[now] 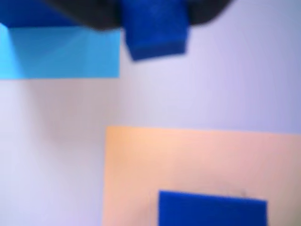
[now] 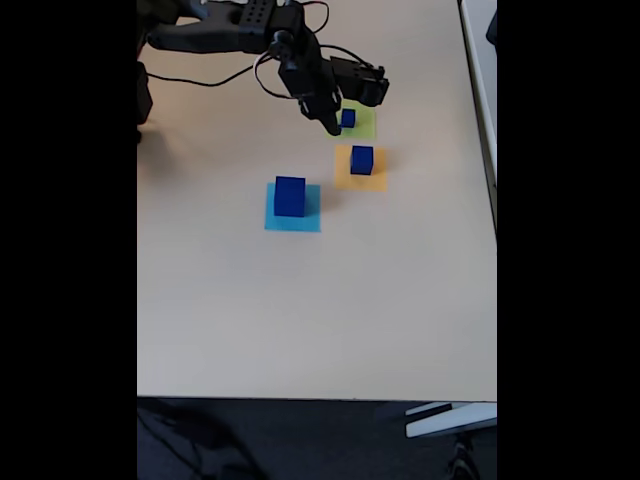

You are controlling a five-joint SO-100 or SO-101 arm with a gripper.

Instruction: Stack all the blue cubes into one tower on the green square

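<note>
In the fixed view we see the arm reaching in from the far left, its gripper over the green square at the far side of the table. The small cube sits at the gripper's tip, above or on that square; we cannot tell whether it touches the paper. In the wrist view the small cube hangs at the top edge, tucked against dark gripper parts, so we read the claw as clenched on it.

Just nearer than the green square lies the orange square, with the middle cube resting on it. In the wrist view this cube shows at the bottom, on the orange square.

Nearer and to the left lies the light blue square, carrying the big cube. The wrist view shows the light blue square at the upper left, with a dark blue patch above it, too blurred to name.
</note>
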